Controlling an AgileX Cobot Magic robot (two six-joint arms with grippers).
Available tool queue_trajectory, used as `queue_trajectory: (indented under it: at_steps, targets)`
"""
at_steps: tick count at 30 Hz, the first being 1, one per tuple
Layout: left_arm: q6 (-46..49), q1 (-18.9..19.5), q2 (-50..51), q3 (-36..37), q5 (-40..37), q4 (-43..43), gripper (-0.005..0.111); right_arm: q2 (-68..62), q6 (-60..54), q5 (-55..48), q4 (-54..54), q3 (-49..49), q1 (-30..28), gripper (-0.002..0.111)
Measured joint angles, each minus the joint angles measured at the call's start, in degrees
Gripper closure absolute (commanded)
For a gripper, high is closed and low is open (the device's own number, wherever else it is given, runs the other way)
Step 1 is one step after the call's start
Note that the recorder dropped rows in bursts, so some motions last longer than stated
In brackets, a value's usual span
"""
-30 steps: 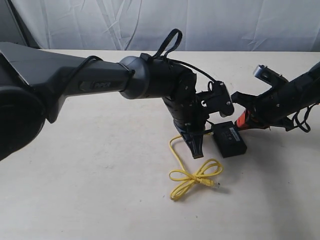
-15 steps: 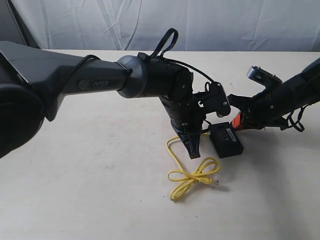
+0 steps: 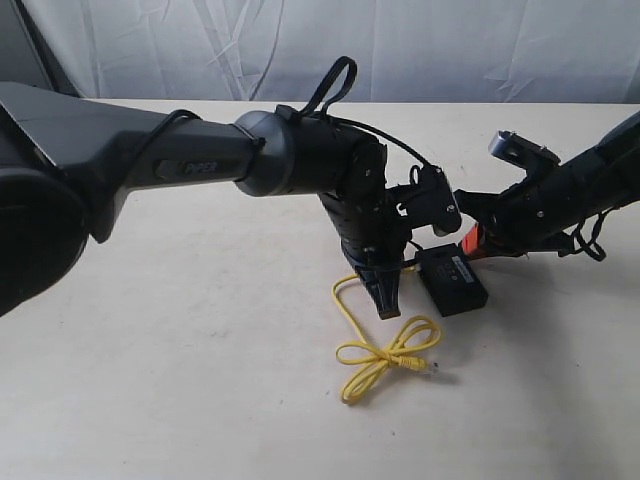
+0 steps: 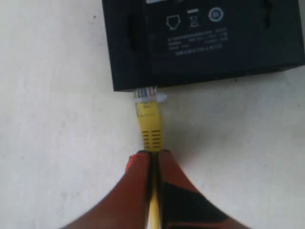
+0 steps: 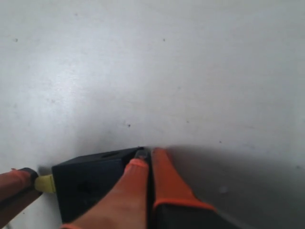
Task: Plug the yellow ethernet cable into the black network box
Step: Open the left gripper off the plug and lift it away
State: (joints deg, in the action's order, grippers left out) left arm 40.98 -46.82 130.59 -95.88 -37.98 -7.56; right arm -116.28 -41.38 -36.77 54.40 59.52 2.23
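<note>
— Left claw (image 4: 153, 155) is pinching the cable (image 3: 383, 355) behind its plug (image 4: 147, 95), at the box's (image 4: 205, 43) side; right claw (image 5: 148, 155), pressed together, is touching the box's corner.
— Light box is likely sliding; limp cable is wanting a hold at its stiff boot (image 4: 151, 129).

Open table (image 3: 180, 400) on the left and along the near edge gives wide passage. The middle is crowded: the left arm (image 3: 200, 165) spans it, the left gripper (image 3: 383, 300) pinches the cable (image 3: 385, 352) right at the box (image 3: 455, 283), and the right gripper (image 3: 470, 243), fingers together, touches the box's other side. The cable's loop lies just in front.
</note>
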Motion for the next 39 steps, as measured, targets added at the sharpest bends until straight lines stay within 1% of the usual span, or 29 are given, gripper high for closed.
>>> queue_trajectory:
  at_steps: [13, 16, 19, 26, 29, 30, 35, 39]
  targets:
    - [0.0, 0.0, 0.0, 0.0, 0.0, 0.0, 0.107, 0.1, -0.1, 0.0, 0.0, 0.0, 0.0, 0.109]
    - [0.0, 0.0, 0.0, 0.0, 0.0, 0.0, 0.100, 0.1, -0.1, 0.0, 0.0, 0.0, 0.0, 0.109]
    - [0.0, 0.0, 0.0, 0.0, 0.0, 0.0, 0.089, 0.1, -0.1, 0.0, 0.0, 0.0, 0.0, 0.109]
    - [0.0, 0.0, 0.0, -1.0, -1.5, 0.4, 0.056, 0.2, 0.2, 0.0, 0.0, 0.0, 0.2, 0.109]
    - [0.3, -0.2, 0.0, -1.7, 0.5, -0.7, 0.046, 0.1, 0.8, -2.6, 0.5, 0.0, 1.0, 0.109]
    - [0.4, -0.3, 0.0, -1.7, 0.2, -1.1, 0.044, 0.1, 0.9, -2.7, 0.5, 0.0, 1.3, 0.109]
    - [0.4, -0.6, -0.1, -1.7, 0.2, -1.2, 0.044, 0.2, 1.1, -3.2, 0.6, 0.0, 1.5, 0.109]
    - [-0.8, -0.6, -0.1, -1.8, -0.2, 0.4, 0.044, 0.8, 1.3, -3.5, 0.6, 0.0, 1.5, 0.109]
